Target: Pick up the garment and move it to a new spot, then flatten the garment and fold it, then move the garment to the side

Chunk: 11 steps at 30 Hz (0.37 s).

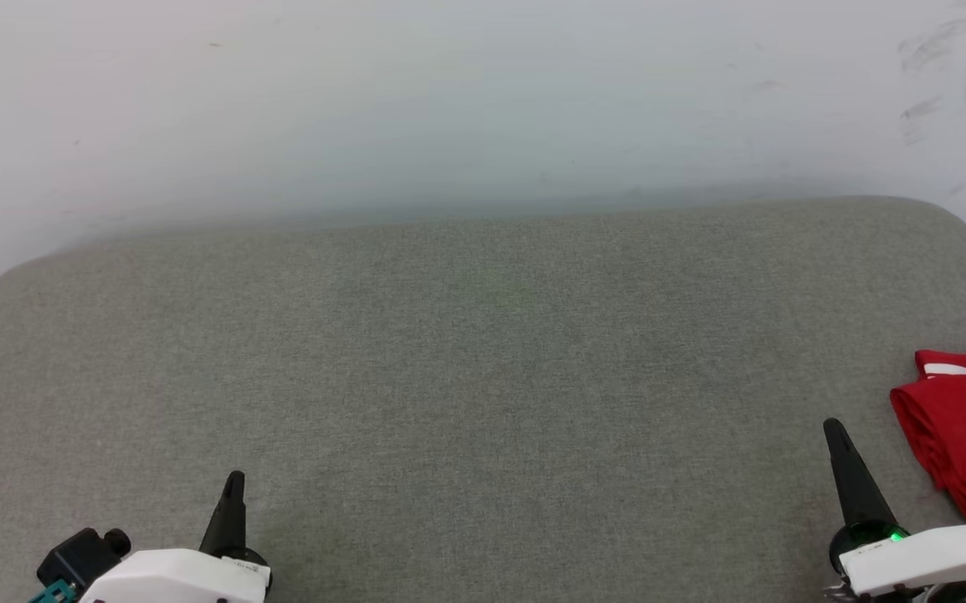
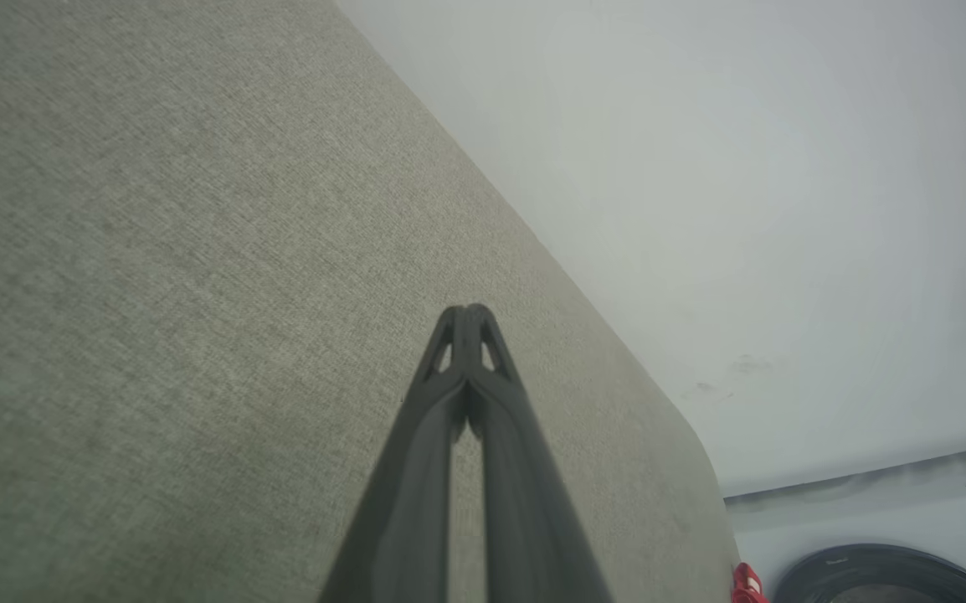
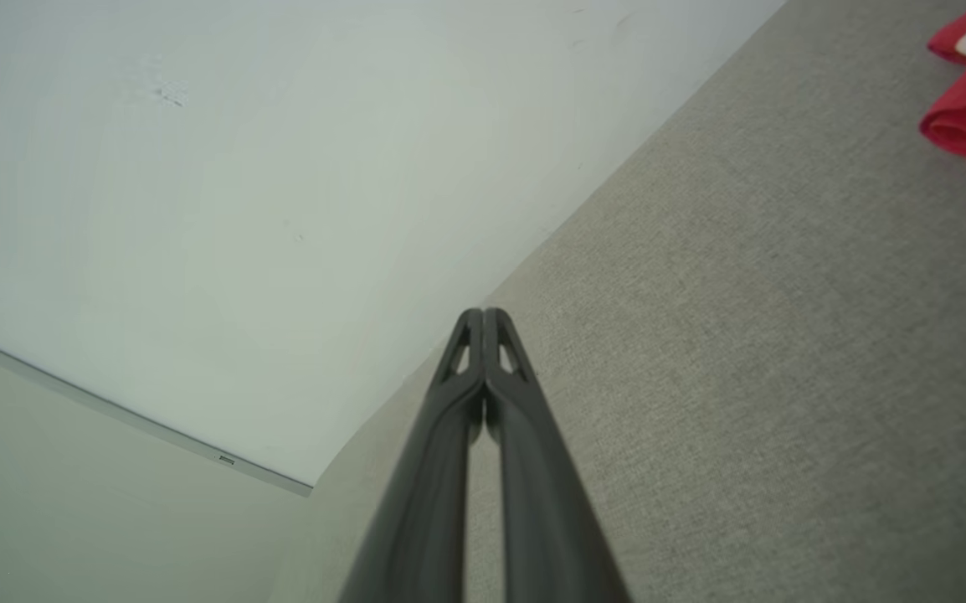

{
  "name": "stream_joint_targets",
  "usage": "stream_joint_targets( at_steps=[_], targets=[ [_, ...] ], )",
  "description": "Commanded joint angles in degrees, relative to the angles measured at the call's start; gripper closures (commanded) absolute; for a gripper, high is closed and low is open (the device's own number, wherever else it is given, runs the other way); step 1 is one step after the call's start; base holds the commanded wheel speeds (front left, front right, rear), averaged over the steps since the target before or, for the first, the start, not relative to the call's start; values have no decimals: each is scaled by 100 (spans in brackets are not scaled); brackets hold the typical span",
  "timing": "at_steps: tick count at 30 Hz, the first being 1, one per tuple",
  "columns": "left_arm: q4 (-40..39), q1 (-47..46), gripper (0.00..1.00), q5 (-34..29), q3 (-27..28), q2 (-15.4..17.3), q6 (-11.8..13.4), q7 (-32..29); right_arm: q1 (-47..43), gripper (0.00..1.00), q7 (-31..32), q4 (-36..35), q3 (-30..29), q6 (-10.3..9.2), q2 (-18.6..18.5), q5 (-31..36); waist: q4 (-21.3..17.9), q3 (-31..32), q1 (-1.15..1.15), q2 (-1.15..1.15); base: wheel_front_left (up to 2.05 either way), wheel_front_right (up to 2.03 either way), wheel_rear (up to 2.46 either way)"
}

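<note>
Covering the desk (image 1: 483,352) is a grey-green woven fabric, plain and even, with a faint darker patch towards its near edge. The desk's two far corners are rounded. Its far edge lies against a pale wall (image 1: 449,109), which casts a soft shadow line where the two meet. The wall is bare, apart from some grey scuff marks (image 1: 927,50) above the desk's far right corner.

The garment (image 1: 964,427) lies on the desk at its right edge, partly cut off by the head view's border. It is a red bundle with its layers stacked at the rim facing the desk's middle, and a white strip shows near its top. Whether it hangs over the desk's side cannot be told.

The right pincer (image 1: 834,429) is over the desk's near right part, just beside the garment but apart from it. It is clenched, its two dark fingers pressed tip to tip with nothing between them. The left pincer (image 1: 233,481) is over the desk's near left part, well apart from the garment. It is likewise clenched and grasps nothing.

In the left wrist view, beyond the desk's right end, a pale panel carries a dark curved rim (image 2: 868,569); what it belongs to is not clear. In the right wrist view, beyond the desk's left end, the wall meets a pale floor (image 3: 73,502) along a thin grey line.
</note>
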<state>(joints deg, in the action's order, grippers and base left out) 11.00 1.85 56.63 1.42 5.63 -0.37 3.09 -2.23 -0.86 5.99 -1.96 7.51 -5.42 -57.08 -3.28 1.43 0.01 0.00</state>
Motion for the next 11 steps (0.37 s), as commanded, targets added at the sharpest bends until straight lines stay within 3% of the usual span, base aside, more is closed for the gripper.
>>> stream_joint_targets(
  at_steps=[1, 11],
  targets=[
    [-38, -156, 100, 129, 39, 3, -36, -39, 155, 100, 27, -26, -23, -1, 7, -138, 4, -2, 0, 0, 0, 0, 0],
    [22, -285, 100, 739, 127, -47, -164, -204, 285, 100, 126, 120, -67, -1, 28, -771, 48, -24, 0, 0, 0, 0, 0]
  ],
)
